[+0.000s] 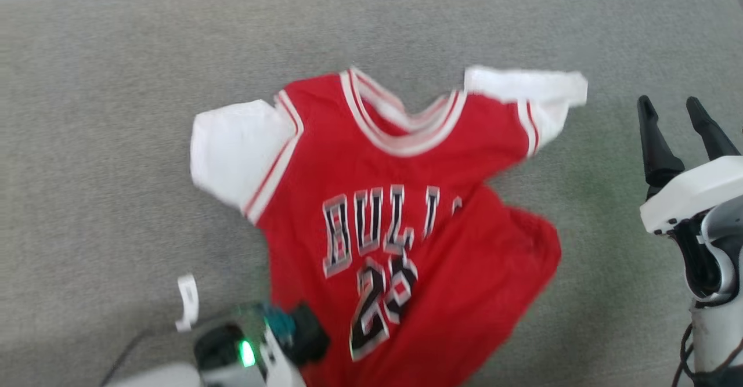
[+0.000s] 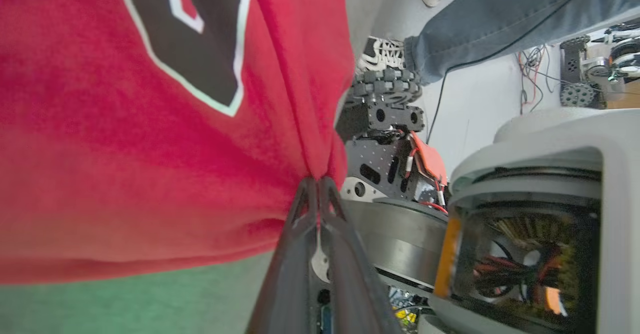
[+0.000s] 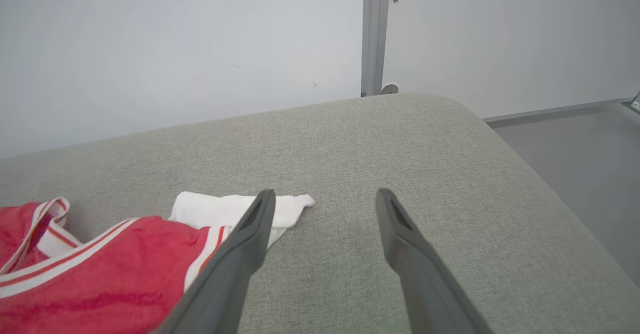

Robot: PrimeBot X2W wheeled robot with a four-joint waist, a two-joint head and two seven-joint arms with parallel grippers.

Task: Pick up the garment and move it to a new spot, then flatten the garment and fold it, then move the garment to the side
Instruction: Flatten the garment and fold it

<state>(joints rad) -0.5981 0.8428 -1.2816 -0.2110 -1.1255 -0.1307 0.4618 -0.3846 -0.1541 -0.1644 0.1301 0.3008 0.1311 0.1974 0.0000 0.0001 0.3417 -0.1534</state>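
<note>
1. The garment (image 1: 406,213) lies front up in the middle of the head view on a grey padded surface (image 1: 116,143). Its collar points toward the top of the frame, and its white sleeves reach to the upper left and upper right.
2. The "BULLS 23" lettering is creased, and the garment's lower right part is rumpled.
3. The left gripper (image 1: 290,332) sits blurred at the bottom edge of the head view, left of centre, at the garment's lower edge.
4. In the left wrist view its fingers (image 2: 305,209) are pressed together, pinching a fold of the red cloth at their tips. The garment (image 2: 125,174) covers the left half of that frame.
5. The right gripper (image 1: 668,108) stands at the right edge of the head view, apart from the garment, fingers spread and holding nothing.
6. In the right wrist view the right gripper (image 3: 325,199) hangs over the surface (image 3: 450,174). The garment (image 3: 100,274) lies at lower left, and its sleeve tip shows behind one finger.
7. A small white tag (image 1: 187,300) shows beside the left gripper at lower left of the head view.
8. A person's blue trouser leg (image 2: 500,13) and a shoe (image 2: 382,51) show at the top of the left wrist view.
</note>
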